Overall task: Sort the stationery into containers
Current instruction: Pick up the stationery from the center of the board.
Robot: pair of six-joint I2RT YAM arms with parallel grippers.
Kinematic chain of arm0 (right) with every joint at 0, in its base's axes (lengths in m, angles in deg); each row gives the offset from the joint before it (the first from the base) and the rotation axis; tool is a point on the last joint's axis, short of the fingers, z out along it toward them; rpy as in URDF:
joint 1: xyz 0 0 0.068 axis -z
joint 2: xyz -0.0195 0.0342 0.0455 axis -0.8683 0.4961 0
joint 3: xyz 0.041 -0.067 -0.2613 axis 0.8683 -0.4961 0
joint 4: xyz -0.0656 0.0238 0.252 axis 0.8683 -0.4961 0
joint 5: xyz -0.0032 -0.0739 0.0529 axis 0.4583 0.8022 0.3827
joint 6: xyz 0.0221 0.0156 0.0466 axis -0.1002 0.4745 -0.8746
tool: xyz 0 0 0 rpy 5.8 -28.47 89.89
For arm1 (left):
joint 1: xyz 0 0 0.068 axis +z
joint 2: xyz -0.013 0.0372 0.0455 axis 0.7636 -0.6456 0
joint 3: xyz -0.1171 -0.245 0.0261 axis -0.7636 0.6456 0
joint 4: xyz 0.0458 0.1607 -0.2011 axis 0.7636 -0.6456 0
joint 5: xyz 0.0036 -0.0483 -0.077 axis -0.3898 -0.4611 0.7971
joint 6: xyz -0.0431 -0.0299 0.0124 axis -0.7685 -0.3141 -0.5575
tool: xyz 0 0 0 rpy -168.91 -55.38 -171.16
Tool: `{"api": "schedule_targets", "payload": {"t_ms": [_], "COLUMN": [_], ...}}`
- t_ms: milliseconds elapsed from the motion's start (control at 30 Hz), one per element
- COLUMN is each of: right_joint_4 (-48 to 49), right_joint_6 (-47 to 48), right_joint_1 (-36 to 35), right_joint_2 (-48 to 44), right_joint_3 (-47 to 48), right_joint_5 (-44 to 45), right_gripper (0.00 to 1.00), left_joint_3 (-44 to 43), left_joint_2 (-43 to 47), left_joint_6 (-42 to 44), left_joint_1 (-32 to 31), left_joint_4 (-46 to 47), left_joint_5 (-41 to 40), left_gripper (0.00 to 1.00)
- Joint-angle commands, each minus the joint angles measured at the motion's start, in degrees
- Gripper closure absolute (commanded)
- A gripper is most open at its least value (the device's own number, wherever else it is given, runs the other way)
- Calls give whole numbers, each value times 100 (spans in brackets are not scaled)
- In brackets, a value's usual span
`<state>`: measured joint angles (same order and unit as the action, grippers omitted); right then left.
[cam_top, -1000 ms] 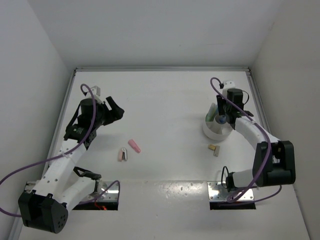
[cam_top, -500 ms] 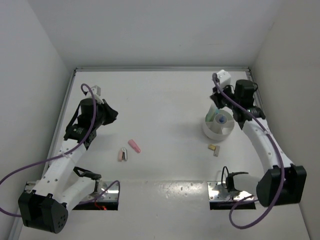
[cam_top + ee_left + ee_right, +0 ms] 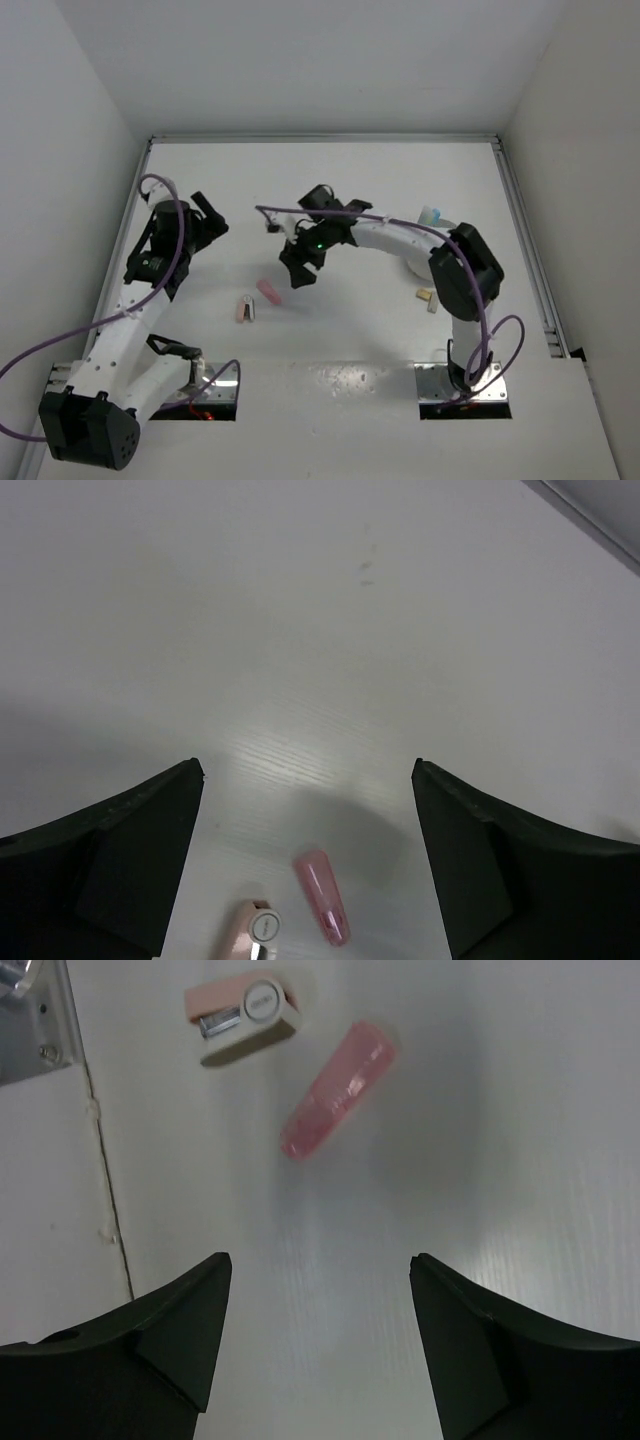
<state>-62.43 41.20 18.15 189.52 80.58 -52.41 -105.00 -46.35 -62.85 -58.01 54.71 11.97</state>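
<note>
A pink stick (image 3: 268,291) and a small pink-and-white stapler-like piece (image 3: 246,308) lie at the table's middle left. My right gripper (image 3: 297,270) reaches across the table and hovers open and empty just right of the stick. In the right wrist view the stick (image 3: 335,1090) and the stapler-like piece (image 3: 245,1017) lie ahead of the open gripper (image 3: 320,1258). My left gripper (image 3: 208,213) is open and empty, farther back on the left; its view shows the stick (image 3: 322,897) and the stapler-like piece (image 3: 255,932). A tan block (image 3: 428,298) lies on the right. The white tub is mostly hidden behind my right arm; a blue-capped bottle (image 3: 432,214) pokes out.
White walls close in the table on three sides. A metal rail (image 3: 525,240) runs along the right edge. A metal plate (image 3: 25,1020) and a table seam (image 3: 105,1210) show at the left of the right wrist view.
My right arm has swung from over the tub at the right across to the middle left, above the pink stick. My left gripper has drawn back slightly to the left.
</note>
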Motion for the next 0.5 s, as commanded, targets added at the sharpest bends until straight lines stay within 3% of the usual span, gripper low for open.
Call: {"api": "schedule_targets", "payload": {"t_ms": [0,200,267,467], "right_joint_4": [336,302,302,364], "right_joint_6": [-752,-1737,-1791,-2090], "right_joint_1": [-665,-1370,-1423,-1590], "right_joint_2": [332,1333,1632,2002], "right_joint_3": [679,1847,1962,2200], "right_joint_5": [889,2558,2709,3604], "right_gripper": [27,28,28,40], "left_joint_3": [-156,-42,-42,-42], "left_joint_2": [403,800,800,799], "left_joint_6": [-618,-751,-751,-751], "left_joint_1": [216,331,392,445], "left_joint_4": [-361,-362,-310,-309], "left_joint_5": [-1380,-1611,-1559,-1444], "left_gripper": [8,11,11,11]}}
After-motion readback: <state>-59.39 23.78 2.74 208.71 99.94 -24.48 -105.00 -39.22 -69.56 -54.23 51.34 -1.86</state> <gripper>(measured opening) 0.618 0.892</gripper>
